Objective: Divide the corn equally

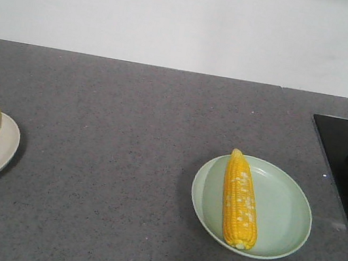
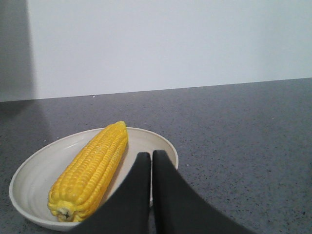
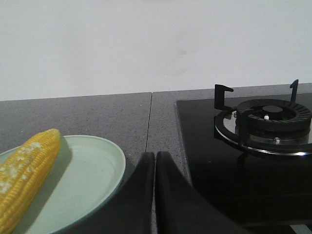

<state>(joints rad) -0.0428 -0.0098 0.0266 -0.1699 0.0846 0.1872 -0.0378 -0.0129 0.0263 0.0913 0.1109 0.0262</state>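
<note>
While both tools (image 2: 151,161) (image 3: 155,163) sit pinched together | knobbly cob (image 1: 240,199) on glossy round green plate (image 1: 293,215) | speckled counter (image 1: 128,130)

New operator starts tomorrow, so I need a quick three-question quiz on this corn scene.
1. True or false: the green plate holds one cob.
2. What lies right of the green plate? A) sink B) gas hob C) kettle
3. Fill in: the left hand is ___, beside the beige plate, which holds one cob.

Key: 1 true. 2 B, the hob; the right hand is shut too. 3 shut.
</note>
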